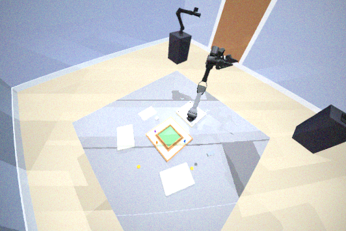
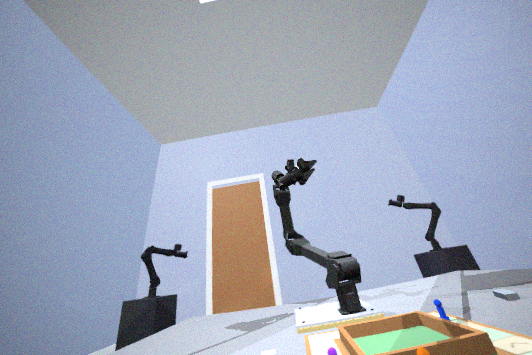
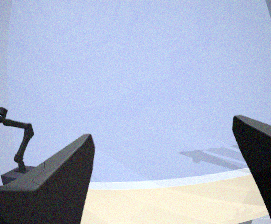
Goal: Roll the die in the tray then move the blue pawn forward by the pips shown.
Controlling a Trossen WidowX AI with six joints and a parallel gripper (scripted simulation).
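Observation:
My gripper (image 1: 235,63) (image 2: 315,166) (image 3: 164,132) is open and empty, raised high above the table and pointing away from the board. The blue pawn (image 1: 185,141) (image 2: 441,309) stands on the game board (image 1: 167,157) (image 2: 510,342), on its right side in the top view. The tray (image 1: 162,143) (image 2: 470,342) has brown walls and a green floor and sits in the board's middle; no die shows in it. A small whitish cube (image 1: 157,118), apparently the die, lies on the table beyond the board. Its pips and the arrows are too small to read.
A purple pawn (image 1: 155,131) (image 2: 332,351) and an orange pawn (image 1: 157,142) (image 2: 423,351) stand on the board. White panels (image 1: 177,179) (image 1: 125,137) (image 1: 147,113), yellow pieces (image 1: 138,166) (image 1: 192,168), a dark piece (image 1: 196,164) and a grey-blue block (image 1: 211,154) (image 2: 506,295) lie around it.

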